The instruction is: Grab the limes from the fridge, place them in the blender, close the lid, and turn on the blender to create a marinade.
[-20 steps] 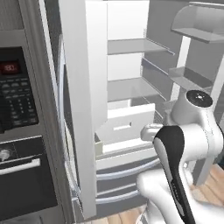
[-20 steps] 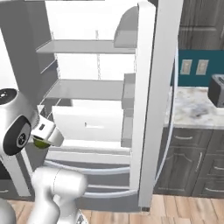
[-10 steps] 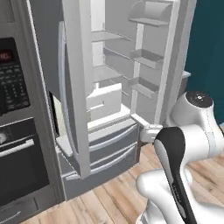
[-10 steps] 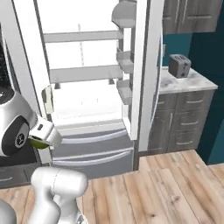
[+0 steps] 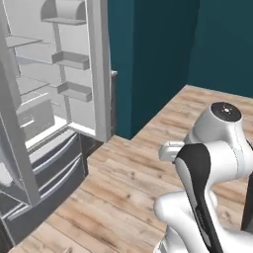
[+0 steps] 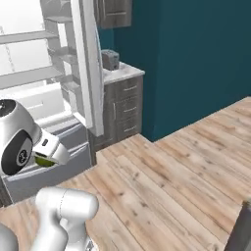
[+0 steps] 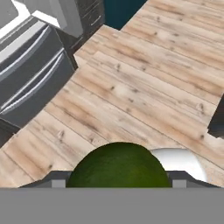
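A dark green lime (image 7: 117, 164) sits between my gripper's (image 7: 116, 180) two fingertips, which are shut on it low over the wooden floor. From the right base view the lime (image 6: 44, 161) shows as a green sliver under the gripper (image 6: 49, 157), close to my arm's white elbow. The fridge (image 5: 47, 94) stands open on the left, with its white door (image 5: 98, 64) swung out and grey lower drawers (image 7: 30, 65). The fridge (image 6: 34, 54) is behind the arm in the right base view. The blender and the lid are out of view.
A grey cabinet (image 6: 122, 110) with a pale counter and a toaster (image 6: 110, 60) stands right of the fridge. A teal wall (image 6: 196, 54) runs behind. Wooden floor (image 5: 148, 163) spreads ahead. A dark object (image 7: 217, 122) edges in from the right.
The whole picture has swung to the right, so the base has turned away from the fridge, which now sits at the left. The lime stays in the gripper.
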Available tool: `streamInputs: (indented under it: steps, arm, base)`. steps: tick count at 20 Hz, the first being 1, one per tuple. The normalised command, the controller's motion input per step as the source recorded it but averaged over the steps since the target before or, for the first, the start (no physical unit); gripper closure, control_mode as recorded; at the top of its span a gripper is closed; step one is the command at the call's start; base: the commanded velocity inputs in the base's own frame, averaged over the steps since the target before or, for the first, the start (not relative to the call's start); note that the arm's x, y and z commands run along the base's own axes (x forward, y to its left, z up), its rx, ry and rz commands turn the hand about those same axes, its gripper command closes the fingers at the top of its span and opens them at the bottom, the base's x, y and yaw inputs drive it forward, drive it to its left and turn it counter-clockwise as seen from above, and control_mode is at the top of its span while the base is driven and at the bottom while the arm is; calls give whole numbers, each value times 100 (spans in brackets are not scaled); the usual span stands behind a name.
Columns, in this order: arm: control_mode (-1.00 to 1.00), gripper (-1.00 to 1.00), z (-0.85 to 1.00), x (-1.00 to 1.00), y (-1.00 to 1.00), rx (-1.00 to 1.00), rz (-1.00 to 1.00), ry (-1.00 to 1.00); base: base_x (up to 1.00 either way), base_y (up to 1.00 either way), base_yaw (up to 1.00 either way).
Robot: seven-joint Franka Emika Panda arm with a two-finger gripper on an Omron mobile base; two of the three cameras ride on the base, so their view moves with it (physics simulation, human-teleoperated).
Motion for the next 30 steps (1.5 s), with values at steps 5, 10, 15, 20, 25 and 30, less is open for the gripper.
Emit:
streamInputs:
  steps: [5,10,15,20,25,30]
  arm:
    - [100,100,0,0,0,0,0,0]
    - [100,100,0,0,0,0,0,0]
    - [100,100,0,0,0,0,0,0]
    - [100,100,0,0,0,0,0,0]
    - [100,100,0,0,0,0,0,0]
    - [100,100,0,0,0,0,0,0]
  base:
    - [-49,-72,-63]
    - [-24,-86,-57]
    - [19,-100,-50]
    - [54,-99,-37]
    - [72,-49,-24]
    - [55,-7,-7]
